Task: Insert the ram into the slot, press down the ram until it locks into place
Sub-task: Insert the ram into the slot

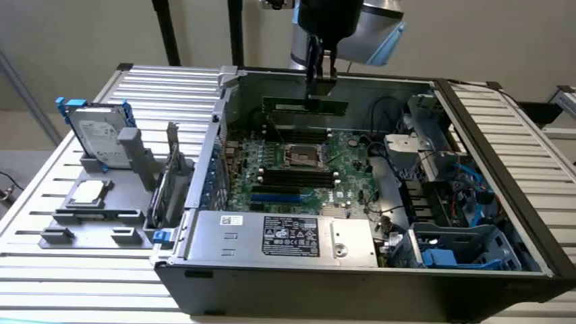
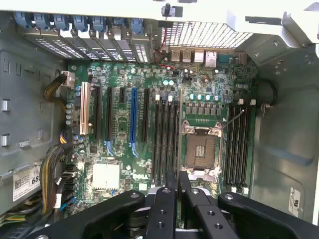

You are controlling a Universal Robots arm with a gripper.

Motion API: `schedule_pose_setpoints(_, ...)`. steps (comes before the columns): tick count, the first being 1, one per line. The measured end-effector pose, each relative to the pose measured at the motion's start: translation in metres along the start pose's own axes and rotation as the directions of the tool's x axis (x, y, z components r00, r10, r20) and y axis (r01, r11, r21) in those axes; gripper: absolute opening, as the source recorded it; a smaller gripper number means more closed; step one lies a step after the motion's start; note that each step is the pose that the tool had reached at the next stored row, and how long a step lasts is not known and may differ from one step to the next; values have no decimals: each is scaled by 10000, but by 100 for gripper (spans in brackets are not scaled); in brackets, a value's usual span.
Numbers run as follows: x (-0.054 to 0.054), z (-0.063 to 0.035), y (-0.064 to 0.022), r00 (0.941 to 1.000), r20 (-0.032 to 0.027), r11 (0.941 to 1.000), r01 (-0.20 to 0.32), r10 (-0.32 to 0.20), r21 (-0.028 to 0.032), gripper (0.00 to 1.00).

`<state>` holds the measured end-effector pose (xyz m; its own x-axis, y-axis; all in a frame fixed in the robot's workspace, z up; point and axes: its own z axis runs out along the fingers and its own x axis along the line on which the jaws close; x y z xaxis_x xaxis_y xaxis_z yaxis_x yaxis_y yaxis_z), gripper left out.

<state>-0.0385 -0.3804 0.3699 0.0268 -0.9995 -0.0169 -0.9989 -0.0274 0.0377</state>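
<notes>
The ram [image 1: 283,106] hangs level in my gripper [image 1: 320,94], which is clamped on its upper edge, above the motherboard [image 1: 351,152] and near the far wall of the open case [image 1: 378,91]. From the wrist it appears edge-on, parallel to the black slots [image 2: 164,142], over the strip between them and the socket [image 2: 202,149], unseated.

Bright even ambient light; soft shadows inside case [image 1: 315,291]; white rim [image 2: 99,7] overexposed, wrist view.

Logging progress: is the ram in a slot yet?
Out. The gripper holds the ram above the motherboard; the slots look empty.
</notes>
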Motion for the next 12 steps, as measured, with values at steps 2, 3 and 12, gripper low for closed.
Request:
schedule_pose_setpoints(2,0,0,0,10000,0,10000,0,0,0,13)
schedule_pose_setpoints(3,0,0,0,10000,0,10000,1,-1,0,13)
schedule_pose_setpoints(12,0,0,0,10000,0,10000,0,0,1,13)
